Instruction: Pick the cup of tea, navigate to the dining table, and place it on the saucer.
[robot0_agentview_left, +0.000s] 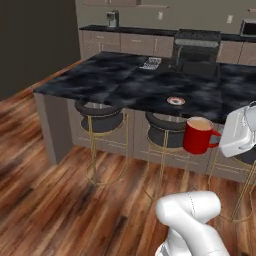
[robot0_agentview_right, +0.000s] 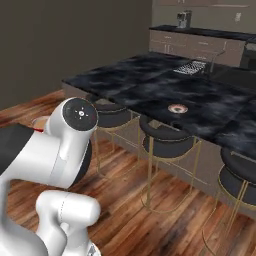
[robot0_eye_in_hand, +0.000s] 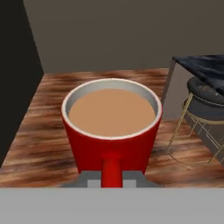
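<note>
Hand view: pincer (robot0_eye_in_hand: 112, 181) clamped on handle of upright cup of tea (robot0_eye_in_hand: 112, 127), handle toward camera.

Glossy white rounded arm (robot0_agentview_right: 55, 150) segments with dark joints and a round screw-dotted cap

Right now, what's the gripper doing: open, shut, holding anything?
Gripper: shut on the cup of tea, gripping it by its handle and carrying it above the wooden floor, short of the dining table.
</note>
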